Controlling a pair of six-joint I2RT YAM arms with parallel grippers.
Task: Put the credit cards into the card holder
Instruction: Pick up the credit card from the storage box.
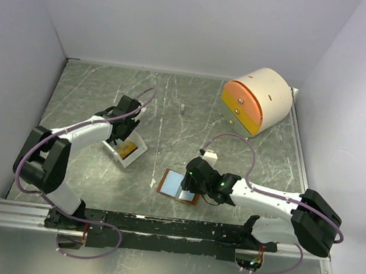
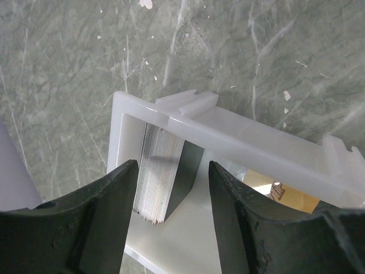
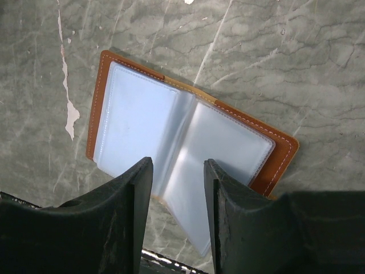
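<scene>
The brown card holder [image 1: 178, 187] lies open on the table, pale blue-grey pockets up. In the right wrist view it [image 3: 177, 142] sits just beyond my open right gripper [image 3: 178, 171], which hovers over its near edge and holds nothing. A stack of credit cards [image 2: 162, 171], silver edges and a dark face, stands on edge in the white tray [image 2: 239, 137]. A gold-yellow card [image 2: 282, 194] lies in the tray further right; it also shows in the top view [image 1: 127, 149]. My left gripper [image 2: 174, 177] is open, its fingers straddling the stack without touching it.
The white tray [image 1: 126, 150] stands left of centre on the grey marbled table. A big cream-and-orange round drawer unit [image 1: 256, 100] stands at the back right. A small white object [image 1: 181, 108] stands at the back middle. White walls enclose the table.
</scene>
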